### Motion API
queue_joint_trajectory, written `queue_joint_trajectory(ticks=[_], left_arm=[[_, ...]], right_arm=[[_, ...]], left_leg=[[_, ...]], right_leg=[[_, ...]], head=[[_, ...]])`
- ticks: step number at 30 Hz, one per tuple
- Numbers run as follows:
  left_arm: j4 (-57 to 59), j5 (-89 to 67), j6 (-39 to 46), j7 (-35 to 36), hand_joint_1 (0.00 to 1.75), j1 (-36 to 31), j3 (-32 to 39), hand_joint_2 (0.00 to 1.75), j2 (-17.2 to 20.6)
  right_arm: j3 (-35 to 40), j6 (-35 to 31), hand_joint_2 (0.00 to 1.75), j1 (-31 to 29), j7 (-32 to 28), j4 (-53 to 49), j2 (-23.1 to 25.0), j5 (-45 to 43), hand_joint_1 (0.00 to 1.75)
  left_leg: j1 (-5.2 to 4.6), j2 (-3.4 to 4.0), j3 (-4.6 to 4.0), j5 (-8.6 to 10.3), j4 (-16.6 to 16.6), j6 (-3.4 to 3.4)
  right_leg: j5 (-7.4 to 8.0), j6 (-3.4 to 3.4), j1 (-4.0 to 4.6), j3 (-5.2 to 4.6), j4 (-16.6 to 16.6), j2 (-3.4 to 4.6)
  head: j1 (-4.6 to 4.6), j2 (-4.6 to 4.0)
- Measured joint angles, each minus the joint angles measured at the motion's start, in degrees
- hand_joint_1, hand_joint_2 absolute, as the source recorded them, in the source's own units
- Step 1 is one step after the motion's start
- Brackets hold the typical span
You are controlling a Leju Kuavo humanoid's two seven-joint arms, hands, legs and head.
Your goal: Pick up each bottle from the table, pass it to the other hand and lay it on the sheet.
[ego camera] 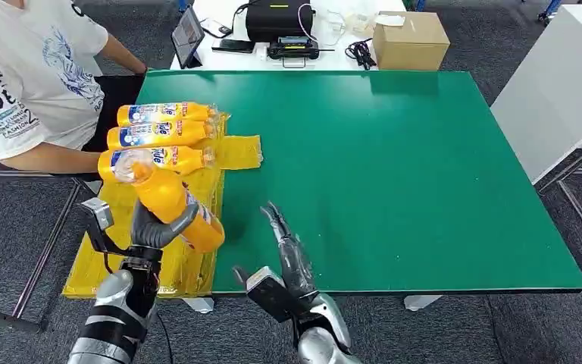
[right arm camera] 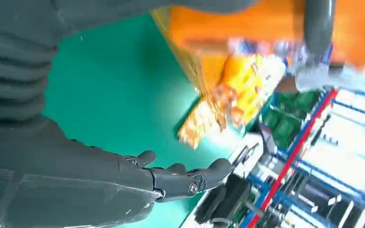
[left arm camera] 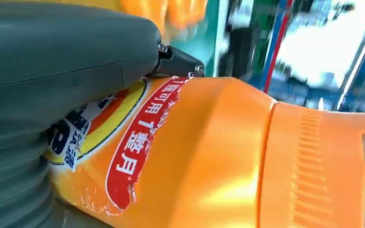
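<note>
Your left hand (ego camera: 151, 231) is wrapped around an orange plastic detergent bottle with a blue and red label (ego camera: 168, 201), gripping it about the middle; the bottle tilts with its capped end up and away from the hand and its base down toward your right arm. It hangs above the crinkled yellow plastic sheet (ego camera: 114, 265) that covers the near left edge of the green table (ego camera: 394, 174). Beyond the held bottle, three more orange bottles (ego camera: 163, 136) lie side by side on the sheet. Your right hand (ego camera: 284, 246) holds nothing, fingers straight and slightly apart, just beside the held bottle over bare green. Past the bottles sits a person in a white printed T-shirt (ego camera: 23, 76).
</note>
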Motion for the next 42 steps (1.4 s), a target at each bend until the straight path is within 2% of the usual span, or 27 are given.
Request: queue_joint_trajectory(ticks=[5, 8, 12, 15, 18, 22, 28, 33, 39, 42], left_arm=[[0.0, -4.8, 7.4, -2.7, 1.75, -2.7, 2.9, 1.75, 0.7], [-0.3, -18.2, 16.4, -5.4, 1.75, -4.1, 3.1, 1.75, 1.8], [-0.6, -23.4, 18.5, -5.3, 1.75, -5.0, 3.1, 1.75, 2.7], [0.1, -41.6, 27.3, -2.8, 1.75, -6.1, 2.4, 1.75, 4.0], [2.9, -59.4, 33.1, 0.2, 1.75, -8.2, 1.0, 1.75, 6.1], [5.4, -59.6, 34.1, 0.4, 1.75, -9.3, 0.7, 1.75, 7.2], [12.9, -83.5, 35.1, 10.6, 1.75, -12.2, -2.2, 1.75, 9.6], [19.6, -88.8, 34.9, 11.6, 1.75, -13.9, -3.2, 1.75, 10.4], [20.0, -89.0, 34.7, 11.5, 1.75, -13.9, -3.3, 1.75, 10.4], [24.2, -87.7, 29.9, 8.9, 1.75, -14.0, -3.5, 1.75, 11.0]], right_arm=[[-1.6, 0.4, 0.00, 1.1, -2.0, -2.8, -0.3, -1.5, 0.00], [-2.5, -1.1, 0.00, 2.6, -6.1, -6.7, -0.2, -4.9, 0.00], [-3.1, -1.9, 0.00, 3.3, -6.8, -10.3, -0.2, -5.7, 0.00], [-3.7, -5.5, 0.00, 4.4, -10.4, -14.6, -0.2, -7.4, 0.00], [-4.2, -6.0, 0.00, 4.8, -10.3, -18.4, -0.2, -7.8, 0.00], [-4.4, -6.2, 0.00, 5.4, -10.3, -20.8, -0.2, -7.9, 0.00], [-4.8, -4.4, 0.00, 5.4, -11.4, -21.8, -0.2, -10.8, 0.00], [-5.0, -3.5, 0.00, 5.3, -11.0, -21.8, 0.1, -11.1, 0.00], [-5.0, -3.5, 0.00, 5.3, -10.9, -21.8, 0.1, -11.1, 0.00], [-5.0, -3.2, 0.00, 5.3, -10.8, -21.8, 0.2, -11.1, 0.00]], left_leg=[[0.00, -0.01, 0.00, 0.00, 0.0, 0.00], [0.00, -0.01, 0.00, 0.00, 0.0, 0.00], [0.00, 0.00, 0.01, 0.00, 0.0, 0.00], [0.00, -0.01, -0.01, 0.01, 0.0, 0.00], [0.00, 0.06, 0.02, 0.00, 0.0, 0.00], [0.00, 0.06, 0.02, 0.01, 0.0, 0.00], [0.00, 0.07, 0.01, 0.01, 0.0, 0.00], [-0.01, 0.06, 0.01, 0.01, 0.0, 0.00], [-0.01, 0.06, 0.01, 0.01, 0.0, 0.00], [0.00, 0.08, -0.02, 0.01, 0.0, 0.00]], right_leg=[[0.00, 0.00, 0.00, 0.00, 0.0, 0.00], [0.00, 0.00, 0.00, 0.00, 0.0, 0.00], [0.00, 0.00, 0.00, -0.01, 0.0, 0.00], [0.00, 0.00, 0.00, -0.03, 0.0, 0.00], [0.01, -0.01, 0.00, -0.02, 0.0, 0.01], [0.02, -0.01, 0.00, -0.03, 0.0, 0.01], [0.02, -0.01, -0.01, -0.03, 0.0, 0.02], [0.02, -0.01, -0.01, -0.02, 0.0, 0.02], [0.02, -0.01, -0.01, -0.02, 0.0, 0.02], [0.02, -0.01, 0.00, -0.03, 0.0, 0.03]], head=[[-0.02, 0.00], [-0.04, 0.00], [-0.02, 0.00], [-0.02, 0.00], [-0.04, 0.00], [-0.04, 0.00], [-0.02, 0.00], [-0.04, 0.00], [-0.04, 0.00], [-0.02, 0.00]])
